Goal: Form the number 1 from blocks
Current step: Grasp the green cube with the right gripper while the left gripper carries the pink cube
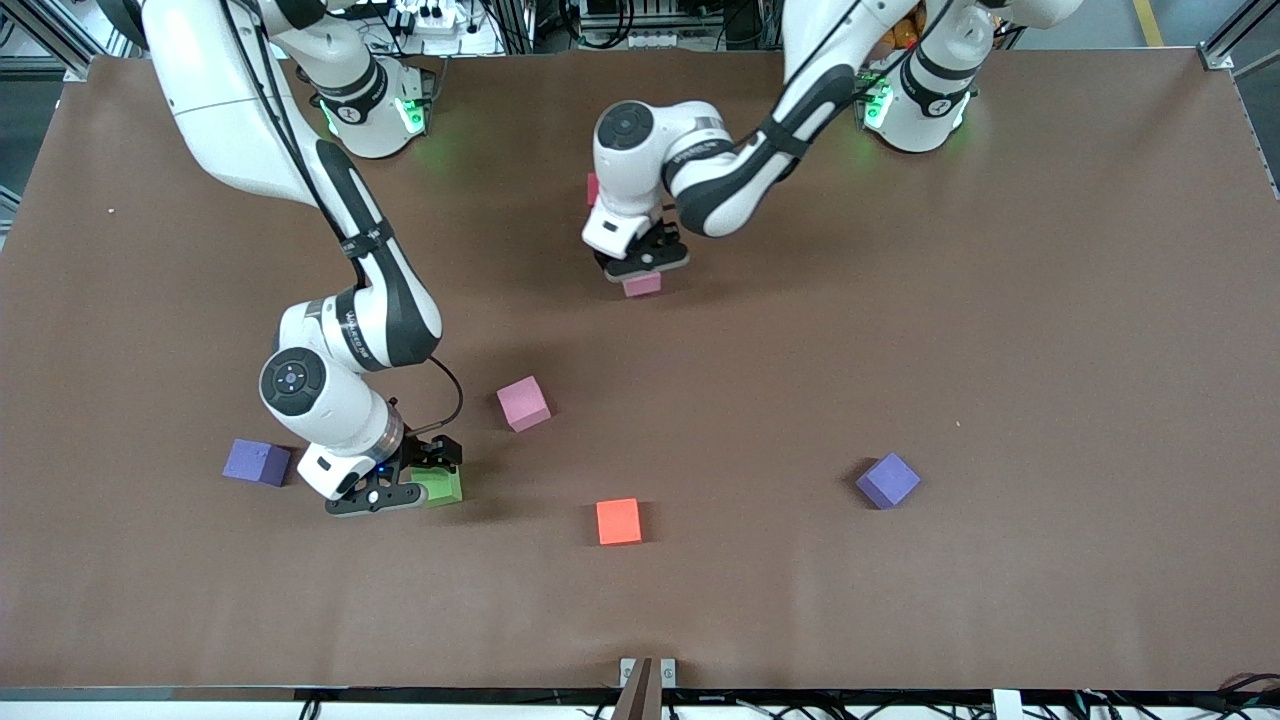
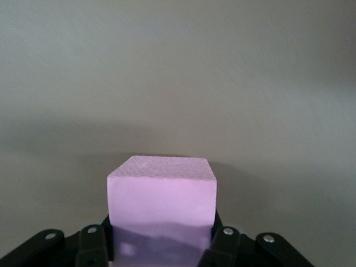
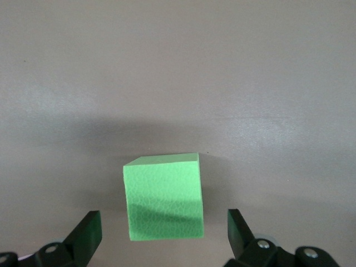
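While the left gripper squeezes a pink block tight between its jaws near the middle of the table, the right gripper hovers with its jaws wide apart above a green block. Another pink block, an orange block and two purple blocks lie loose nearer the front camera.
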Robot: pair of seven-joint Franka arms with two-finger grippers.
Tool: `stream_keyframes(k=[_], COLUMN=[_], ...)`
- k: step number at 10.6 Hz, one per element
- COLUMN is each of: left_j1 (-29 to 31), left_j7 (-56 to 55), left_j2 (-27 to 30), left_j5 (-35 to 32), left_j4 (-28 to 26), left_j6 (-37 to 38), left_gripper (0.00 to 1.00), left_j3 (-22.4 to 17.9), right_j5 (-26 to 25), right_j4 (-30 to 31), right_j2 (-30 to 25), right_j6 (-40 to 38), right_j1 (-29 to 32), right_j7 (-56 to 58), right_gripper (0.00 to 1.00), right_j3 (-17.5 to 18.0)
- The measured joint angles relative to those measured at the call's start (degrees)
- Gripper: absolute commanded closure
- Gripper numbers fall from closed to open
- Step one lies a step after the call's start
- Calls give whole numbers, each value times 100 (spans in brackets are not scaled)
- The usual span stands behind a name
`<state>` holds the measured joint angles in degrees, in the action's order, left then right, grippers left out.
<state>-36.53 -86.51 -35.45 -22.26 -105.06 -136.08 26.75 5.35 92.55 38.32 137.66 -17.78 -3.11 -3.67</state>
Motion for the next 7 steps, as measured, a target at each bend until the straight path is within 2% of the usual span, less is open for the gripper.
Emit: stream_keyframes(k=[3, 6, 7], left_j1=[-80, -116, -158], left_j7=[627, 752, 752], left_j2=[-105, -264, -359], left_j5=[-2, -2, -2], left_j4=[247, 413, 513], left_j6=[0, 2, 2], left_gripper=[100, 100, 100], left_j3=[-36, -45, -42], right_j5=[0, 0, 0], right_j4=[-47, -76, -94], right_j2=[155, 367, 435], right_j6=[138, 370, 469], right_j1=[-8, -31, -38], right_j7=[23, 28, 33], right_gripper=[0, 0, 10], right_j3=[7, 10, 4])
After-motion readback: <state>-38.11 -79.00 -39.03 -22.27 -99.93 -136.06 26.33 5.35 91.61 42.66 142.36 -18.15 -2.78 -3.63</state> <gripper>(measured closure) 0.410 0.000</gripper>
